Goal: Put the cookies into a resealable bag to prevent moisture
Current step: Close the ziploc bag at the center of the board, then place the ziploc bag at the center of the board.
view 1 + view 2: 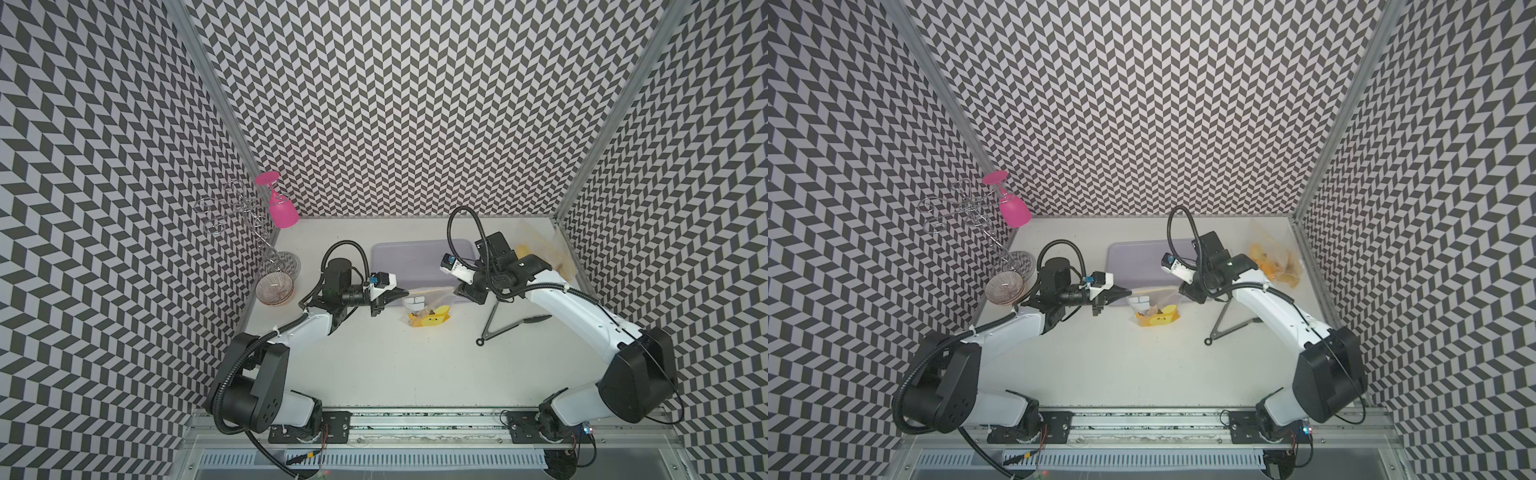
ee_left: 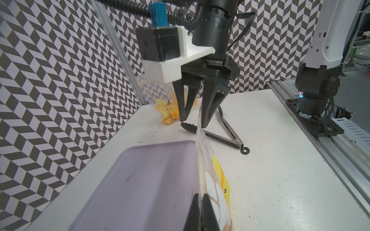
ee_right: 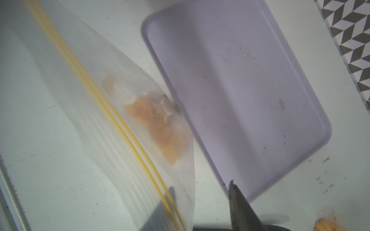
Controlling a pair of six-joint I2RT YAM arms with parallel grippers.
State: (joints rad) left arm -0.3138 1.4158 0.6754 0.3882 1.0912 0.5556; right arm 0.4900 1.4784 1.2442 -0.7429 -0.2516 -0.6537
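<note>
A clear resealable bag (image 1: 430, 305) with a yellow chick print hangs over the table, just in front of the tray. Orange cookies (image 3: 160, 124) lie heaped in its bottom, blurred through the film. My left gripper (image 2: 200, 210) is shut on one end of the bag's top edge (image 2: 200, 144). My right gripper (image 2: 193, 123) is at the other end, with its jaws apart. In the right wrist view one of its fingers (image 3: 240, 206) is clear of the bag. The other is a dark shape behind the film by the yellow zip lines.
An empty lilac tray (image 1: 415, 259) lies behind the bag. Black tongs (image 1: 509, 324) lie open on the table at the right. A second clear bag with orange pieces (image 1: 1273, 262) sits at the back right. A pink goblet (image 1: 280, 208) on a wire rack and stacked bowls (image 1: 274, 289) stand at the back left.
</note>
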